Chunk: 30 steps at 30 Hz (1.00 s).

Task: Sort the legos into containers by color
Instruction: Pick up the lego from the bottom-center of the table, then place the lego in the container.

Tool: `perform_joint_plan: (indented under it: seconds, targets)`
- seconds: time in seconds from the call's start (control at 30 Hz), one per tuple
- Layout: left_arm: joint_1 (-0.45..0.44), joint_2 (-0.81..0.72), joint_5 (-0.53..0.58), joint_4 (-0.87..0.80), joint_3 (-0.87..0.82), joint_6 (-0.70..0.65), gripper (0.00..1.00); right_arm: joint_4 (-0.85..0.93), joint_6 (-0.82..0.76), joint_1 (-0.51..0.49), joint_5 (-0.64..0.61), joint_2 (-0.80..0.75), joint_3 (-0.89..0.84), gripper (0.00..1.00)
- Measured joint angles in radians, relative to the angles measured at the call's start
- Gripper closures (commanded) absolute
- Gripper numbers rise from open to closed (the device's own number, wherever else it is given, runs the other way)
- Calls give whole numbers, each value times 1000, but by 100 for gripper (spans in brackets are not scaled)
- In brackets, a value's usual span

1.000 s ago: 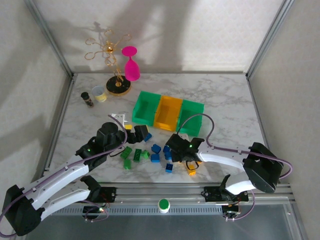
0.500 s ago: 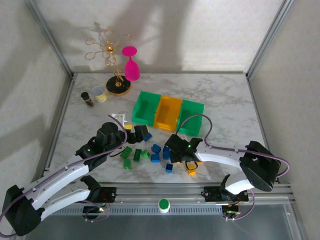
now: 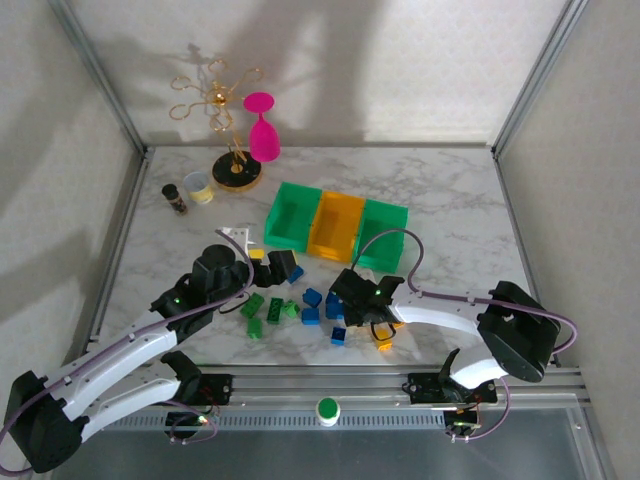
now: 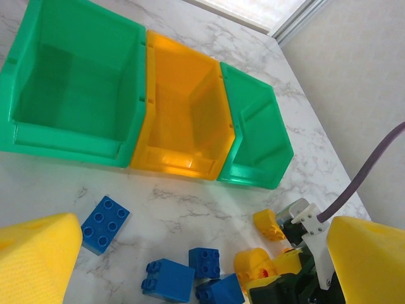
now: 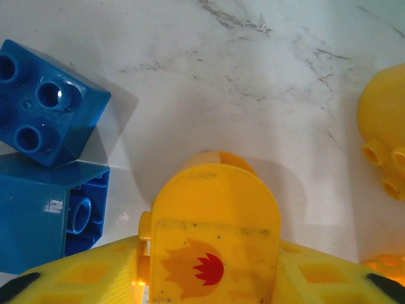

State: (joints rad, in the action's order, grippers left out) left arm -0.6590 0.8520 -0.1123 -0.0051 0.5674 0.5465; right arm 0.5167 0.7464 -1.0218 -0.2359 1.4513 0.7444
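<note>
Grabbing in progress at right gripper [image 5: 215,278]: pads clamped on yellow brick [image 5: 215,234] with flame print, low over table [image 5: 266,76], can't tell if touching. Two blue bricks [image 5: 44,104] just beside it, pressed together; another yellow piece [image 5: 383,126] near on other side. Left gripper [image 4: 202,253] spread wide, nothing between fingers, hanging above more blue bricks in front of bins. Bins [image 4: 183,120] in touching row: green, orange, green. Green bricks [image 3: 262,315] loose on table between arms, apart from bins.

White marbled tabletop [image 3: 450,190] enclosed by pale, shadow-streaked walls [image 3: 400,60].
</note>
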Motion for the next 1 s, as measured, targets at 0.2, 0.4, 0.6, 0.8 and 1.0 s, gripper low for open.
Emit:
perform_joint_plan:
  seconds: [0.2,0.4,0.6,0.8,1.0]
  targets:
    - [0,-1,0,0,0,0,1,28,2,0,-8,-15,8,58]
    - [0,1,0,0,8,0,1,110,0,8,-60,-75,104,62]
    - [-1,57,13,35,74,1,1,131,-40,119,-103,-99,220,62]
    - [-1,147,42,92,135,12,1,105,-108,266,-130,-45,321,63]
    - [-1,217,48,129,184,12,1,24,-172,403,-129,64,366,63]
